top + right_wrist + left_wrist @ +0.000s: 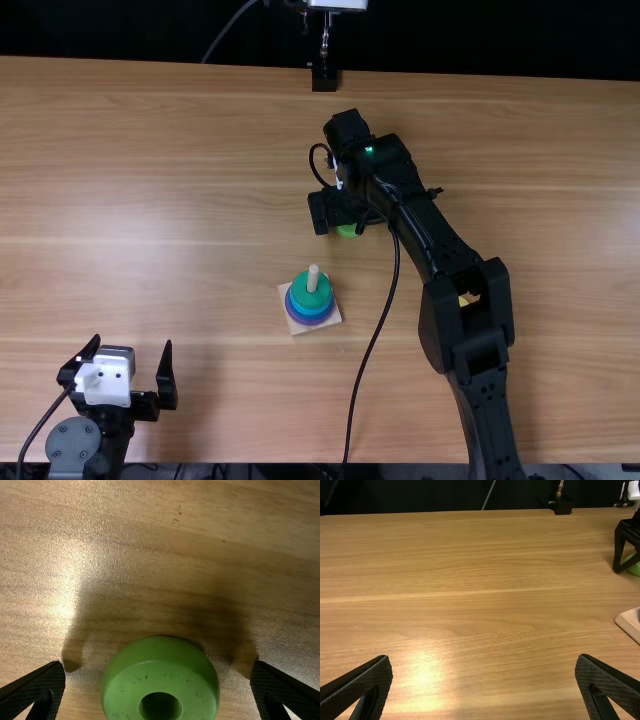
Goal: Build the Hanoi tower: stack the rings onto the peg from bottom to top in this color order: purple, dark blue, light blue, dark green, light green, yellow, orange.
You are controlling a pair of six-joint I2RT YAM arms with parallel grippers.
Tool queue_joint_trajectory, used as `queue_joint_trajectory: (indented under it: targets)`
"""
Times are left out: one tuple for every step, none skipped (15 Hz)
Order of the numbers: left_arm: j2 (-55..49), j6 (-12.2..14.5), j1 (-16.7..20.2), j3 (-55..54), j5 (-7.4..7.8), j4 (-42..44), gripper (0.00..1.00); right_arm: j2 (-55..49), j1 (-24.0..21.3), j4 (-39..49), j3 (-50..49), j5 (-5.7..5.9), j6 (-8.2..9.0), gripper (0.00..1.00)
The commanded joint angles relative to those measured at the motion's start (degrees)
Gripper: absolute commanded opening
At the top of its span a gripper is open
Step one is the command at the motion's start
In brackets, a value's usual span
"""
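Near the middle of the table stands the peg point(313, 278) on its square base point(332, 318), bearing a purple ring point(309, 321), blue rings and a dark green ring point(309, 295) on top. My right gripper point(341, 226) is low over the light green ring point(347, 231), partly covering it. In the right wrist view, that ring point(161, 682) lies flat between the open fingers of my right gripper point(157, 677), a gap on either side. My left gripper point(134, 371) is open at the lower left; the left wrist view has the gripper point(484, 672) with nothing between its fingers.
A yellow piece point(467, 299) is partly hidden under the right arm. A dark cable hangs from that arm and passes right of the peg base. At the table's far edge stands a black mount point(324, 78).
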Motion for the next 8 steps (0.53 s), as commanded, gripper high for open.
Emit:
queue_joint_trajectory:
  targets:
    - [-0.7, -0.3, -0.5, -6.4, 0.28, -4.4, 1.00, 1.5, -0.8, -0.4, 0.7, 0.31, 0.23, 1.00]
    - [-0.7, -0.3, -0.5, -6.4, 0.28, -4.4, 1.00, 1.5, -0.8, -0.5, 0.7, 0.31, 0.23, 0.80]
    - [-0.7, -0.3, -0.5, -6.4, 0.28, -4.4, 1.00, 1.5, -0.8, -0.5, 0.6, 0.20, 0.23, 0.64]
    - [-0.7, -0.3, -0.5, -6.4, 0.38, -4.4, 1.00, 1.5, -0.8, -0.5, 0.6, 0.20, 0.23, 0.39]
    - [-0.7, -0.3, -0.5, -6.4, 0.28, -4.4, 1.00, 1.5, -0.8, -0.5, 0.6, 0.20, 0.23, 0.12]
    - [-0.7, -0.3, -0.5, -6.4, 0.28, -4.4, 1.00, 1.5, -0.8, -0.5, 0.5, 0.20, 0.23, 0.00]
    - [-0.7, -0.3, -0.5, -6.4, 0.28, -4.4, 1.00, 1.5, -0.8, -0.5, 0.4, 0.20, 0.23, 0.00]
    - [-0.7, -0.3, -0.5, -6.4, 0.28, -4.4, 1.00, 1.4, -0.7, -0.5, 0.2, 0.20, 0.13, 0.00]
